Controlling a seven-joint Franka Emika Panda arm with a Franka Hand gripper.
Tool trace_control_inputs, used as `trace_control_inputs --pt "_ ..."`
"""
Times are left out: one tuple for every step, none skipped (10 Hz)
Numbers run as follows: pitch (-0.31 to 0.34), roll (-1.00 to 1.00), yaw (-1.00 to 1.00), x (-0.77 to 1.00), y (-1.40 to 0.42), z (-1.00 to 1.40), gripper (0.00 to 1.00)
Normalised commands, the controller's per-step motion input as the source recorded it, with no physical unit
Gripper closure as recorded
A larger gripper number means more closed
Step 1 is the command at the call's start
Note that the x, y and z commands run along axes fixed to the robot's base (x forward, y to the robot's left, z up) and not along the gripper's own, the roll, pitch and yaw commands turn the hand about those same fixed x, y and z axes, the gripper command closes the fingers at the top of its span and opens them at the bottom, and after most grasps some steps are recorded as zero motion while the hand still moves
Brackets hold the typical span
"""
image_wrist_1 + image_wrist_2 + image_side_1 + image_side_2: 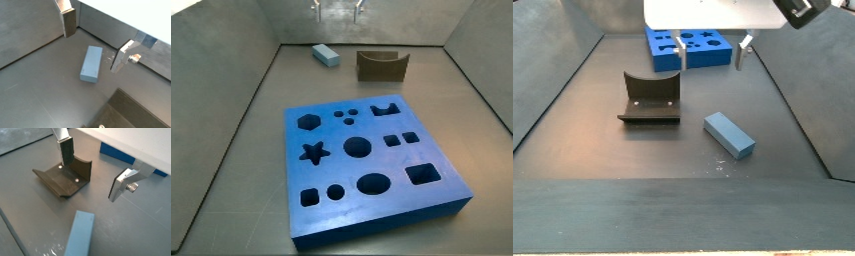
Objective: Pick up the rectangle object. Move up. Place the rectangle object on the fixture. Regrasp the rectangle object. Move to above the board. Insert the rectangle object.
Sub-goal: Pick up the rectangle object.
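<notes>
The rectangle object (91, 64) is a small grey-blue block lying flat on the dark floor, also seen in the other wrist view (80, 235) and in both side views (326, 54) (730, 134). My gripper (93, 45) hangs open above the floor, its fingers (68, 22) spread wide with nothing between them. The block lies below and a little past the gap. In a side view the gripper (711, 58) is high, at the block's end, away from the board. The brown fixture (63, 178) (649, 98) stands beside the block and holds nothing. The blue board (372, 160) (690, 48) lies apart from both.
Sloping grey walls (251, 90) (553, 70) enclose the floor on all sides. The block lies near one wall (113, 30). The fixture (380, 66) stands near the same end as the block.
</notes>
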Motion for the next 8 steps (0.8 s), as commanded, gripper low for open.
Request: trace_control_inputs --pt "-0.049 0.0 1.0 0.0 0.0 -0.35 0.0" --pt "-0.003 0.0 1.0 0.0 0.0 -0.35 0.0" --pt "0.0 0.0 1.0 0.0 0.0 -0.37 0.0" --pt "0.0 0.0 1.0 0.0 0.0 -0.39 0.0" --pt "0.151 -0.12 1.0 -0.01 0.0 -0.49 0.0" --pt "0.126 -0.31 0.75 -0.29 0.26 -0.53 0.0" --pt "0.0 -0.05 -0.02 0.02 0.25 -0.05 0.0" --pt "0.0 -0.01 0.0 0.0 0.0 0.0 0.0"
